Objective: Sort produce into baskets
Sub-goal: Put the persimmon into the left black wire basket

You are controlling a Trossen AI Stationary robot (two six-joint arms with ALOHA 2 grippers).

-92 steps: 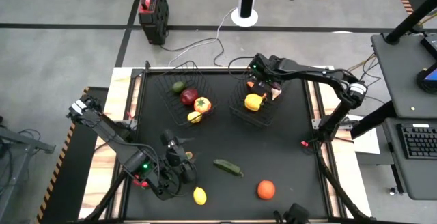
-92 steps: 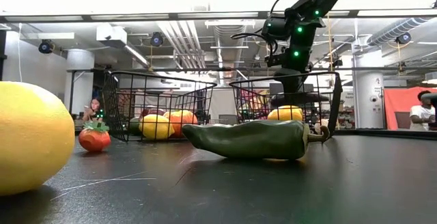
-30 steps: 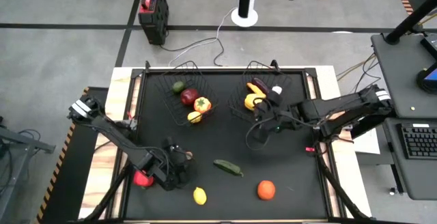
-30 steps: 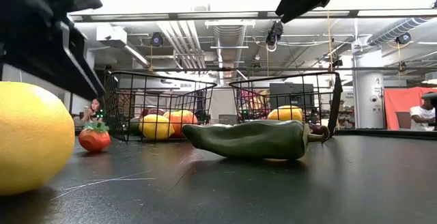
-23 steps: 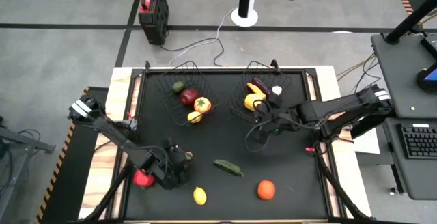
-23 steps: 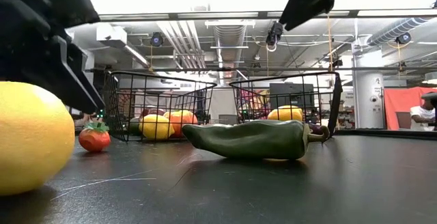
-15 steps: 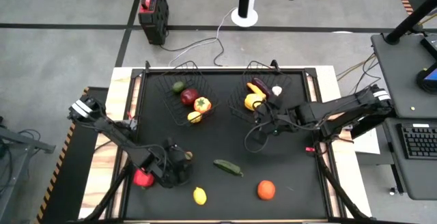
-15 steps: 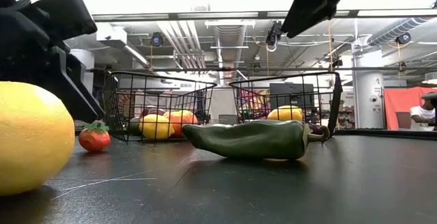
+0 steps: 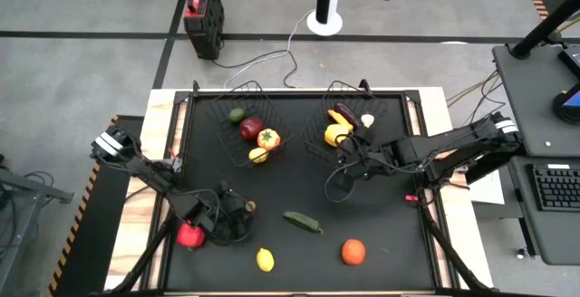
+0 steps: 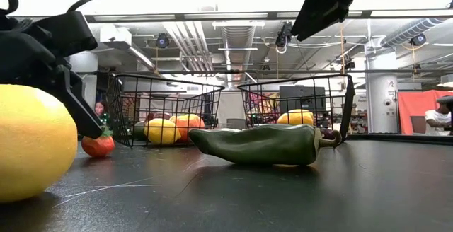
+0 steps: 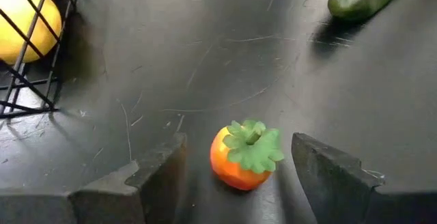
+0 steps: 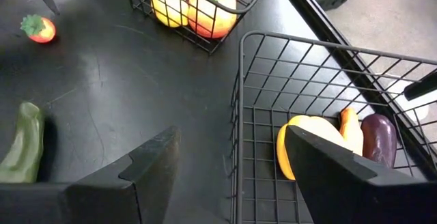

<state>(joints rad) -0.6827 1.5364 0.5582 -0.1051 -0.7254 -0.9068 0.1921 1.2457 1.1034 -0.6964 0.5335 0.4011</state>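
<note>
My left gripper is open and low over the table near its near left part. Its fingers stand on either side of a small orange-red tomato with a green top, not touching it; the tomato rests on the table and also shows in the high view. My right gripper is open and empty, above the near left corner of the right basket. That basket holds a yellow pepper, a carrot and an eggplant. The left basket holds several pieces.
A green pepper, a lemon and an orange-red fruit lie on the near part of the black table. A red thing shows under my left arm. Free room lies between the baskets and these pieces.
My left gripper has come down toward the tomato, its fingers open; one fingertip now reaches beside the tomato in the low view. My right gripper, which was inside the right basket about three seconds ago, hovers open above its near left corner.
</note>
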